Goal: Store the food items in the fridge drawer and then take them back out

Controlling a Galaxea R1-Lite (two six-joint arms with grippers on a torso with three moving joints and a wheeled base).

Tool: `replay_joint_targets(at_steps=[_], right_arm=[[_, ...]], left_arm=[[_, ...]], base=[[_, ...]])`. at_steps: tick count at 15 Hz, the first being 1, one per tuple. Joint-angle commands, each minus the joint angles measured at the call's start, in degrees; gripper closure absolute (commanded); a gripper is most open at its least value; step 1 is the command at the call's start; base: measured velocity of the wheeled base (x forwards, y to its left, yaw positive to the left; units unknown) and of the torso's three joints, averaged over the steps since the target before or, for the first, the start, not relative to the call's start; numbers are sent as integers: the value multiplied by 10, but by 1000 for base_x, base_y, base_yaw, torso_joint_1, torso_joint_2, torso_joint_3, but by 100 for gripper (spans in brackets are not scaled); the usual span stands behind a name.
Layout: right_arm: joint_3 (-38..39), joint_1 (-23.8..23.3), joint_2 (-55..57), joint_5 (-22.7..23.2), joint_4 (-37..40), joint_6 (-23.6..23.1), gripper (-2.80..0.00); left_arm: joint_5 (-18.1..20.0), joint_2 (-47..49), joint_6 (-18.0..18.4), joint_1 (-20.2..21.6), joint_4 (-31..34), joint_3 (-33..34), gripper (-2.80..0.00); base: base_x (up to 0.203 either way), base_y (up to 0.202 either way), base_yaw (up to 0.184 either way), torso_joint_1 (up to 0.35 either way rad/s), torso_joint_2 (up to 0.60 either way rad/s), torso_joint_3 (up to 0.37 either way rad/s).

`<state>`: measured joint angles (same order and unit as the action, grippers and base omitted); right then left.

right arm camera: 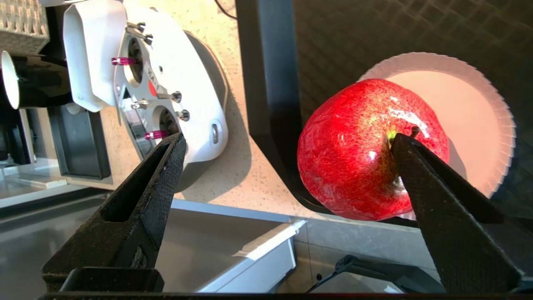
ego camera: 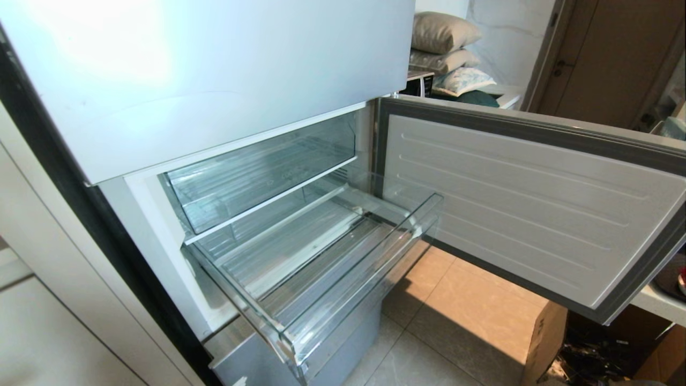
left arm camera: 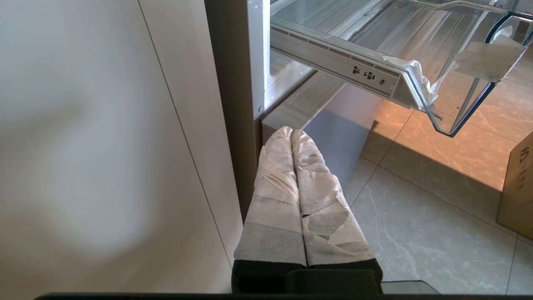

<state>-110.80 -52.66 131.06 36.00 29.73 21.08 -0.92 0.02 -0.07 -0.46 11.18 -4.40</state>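
Observation:
A shiny red apple (right arm camera: 358, 150) rests on a white paper plate (right arm camera: 479, 104) over a dark mat on the counter. My right gripper (right arm camera: 287, 139) hovers open over it. One black finger (right arm camera: 437, 196) overlaps the apple's stem side and the other stands far off over the counter; nothing is gripped. The fridge drawer (ego camera: 364, 289) is pulled out and holds nothing, and its clear corner (left arm camera: 458, 104) also shows in the left wrist view. My left gripper (left arm camera: 290, 131) is shut and empty, low beside the fridge's lower corner. Only the tip of my left gripper shows in the head view.
The open fridge door (ego camera: 509, 203) swings out to the right of the drawer. A smaller clear compartment (ego camera: 257, 171) sits above the drawer. A cardboard box (ego camera: 546, 338) stands on the tiled floor. A white appliance (right arm camera: 166, 75) sits on the speckled counter (right arm camera: 233, 166).

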Motion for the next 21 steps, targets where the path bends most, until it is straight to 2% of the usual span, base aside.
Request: replay_joint_targets(at_steps=[1, 15, 21], right_arm=[[0, 5, -1, 2, -1, 5, -280], [8, 14, -28, 2, -4, 17, -280], [112, 11, -124, -4, -4, 11, -280]], left_arm=[[0, 0, 0, -1, 1, 0, 0], [0, 0, 0, 0, 1, 0, 0], [0, 0, 0, 0, 1, 0, 0]], base=[[0, 0, 0, 0, 0, 0], [0, 0, 0, 0, 0, 0], [0, 0, 0, 0, 0, 0]])
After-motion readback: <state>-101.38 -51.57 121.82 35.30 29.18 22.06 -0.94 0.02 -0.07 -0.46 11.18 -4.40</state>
